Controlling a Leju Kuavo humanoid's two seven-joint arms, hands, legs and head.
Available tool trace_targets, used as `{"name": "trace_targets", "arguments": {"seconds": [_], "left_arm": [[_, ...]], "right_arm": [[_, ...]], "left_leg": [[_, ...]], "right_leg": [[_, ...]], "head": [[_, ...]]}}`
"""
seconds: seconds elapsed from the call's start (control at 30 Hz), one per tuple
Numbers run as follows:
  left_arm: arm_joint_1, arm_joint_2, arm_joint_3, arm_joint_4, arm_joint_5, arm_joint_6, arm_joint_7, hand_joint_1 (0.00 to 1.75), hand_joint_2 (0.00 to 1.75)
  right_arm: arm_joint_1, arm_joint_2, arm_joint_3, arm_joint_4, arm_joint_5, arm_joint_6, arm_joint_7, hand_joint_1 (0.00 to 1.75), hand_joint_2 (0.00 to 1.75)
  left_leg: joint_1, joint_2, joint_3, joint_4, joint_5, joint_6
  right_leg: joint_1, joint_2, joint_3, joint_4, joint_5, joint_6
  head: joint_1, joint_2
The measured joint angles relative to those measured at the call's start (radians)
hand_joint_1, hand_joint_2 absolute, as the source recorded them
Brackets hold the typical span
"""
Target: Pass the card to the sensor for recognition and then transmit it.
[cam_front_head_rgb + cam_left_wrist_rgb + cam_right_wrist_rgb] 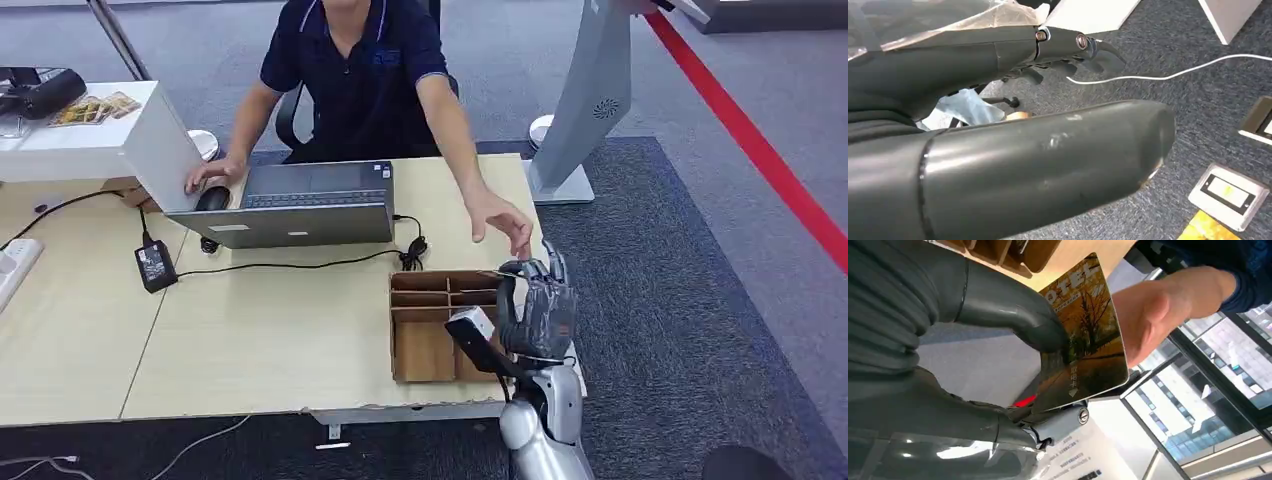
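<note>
Right hand (998,365) pinches card (1088,335); person's hand (505,222) beside it, above cardboard organizer (440,325).

Card (1087,335): golden-brown, printed with an autumn tree scene, white lettering along one end, small white characters near the other. Right hand (538,310): dark grey, on a silver arm. Left hand (1013,165): dark grey, glossy. Tabletop (260,330): pale wood grain. Divided box (440,325): brown cardboard. Laptop (300,205): grey. Person's shirt (360,70): navy with light blue collar trim. Carpet (680,300): dark blue-grey; floor beyond it lighter grey with a red stripe (750,140)
</note>
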Motion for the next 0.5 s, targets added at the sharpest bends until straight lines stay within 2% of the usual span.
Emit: {"name": "trace_targets", "arguments": {"seconds": [0.5], "left_arm": [[0.0, -0.002, -0.001, 0.0, 0.0, 0.0, 0.0, 0.0, 0.0]], "right_arm": [[-0.005, -0.002, 0.024, -0.006, -0.006, 0.0, 0.001, 1.75, 1.75]], "left_leg": [[0.0, 0.0, 0.0, 0.0, 0.0, 0.0]], "right_leg": [[0.0, 0.0, 0.0, 0.0, 0.0, 0.0]], "head": [[0.0, 0.0]]}}
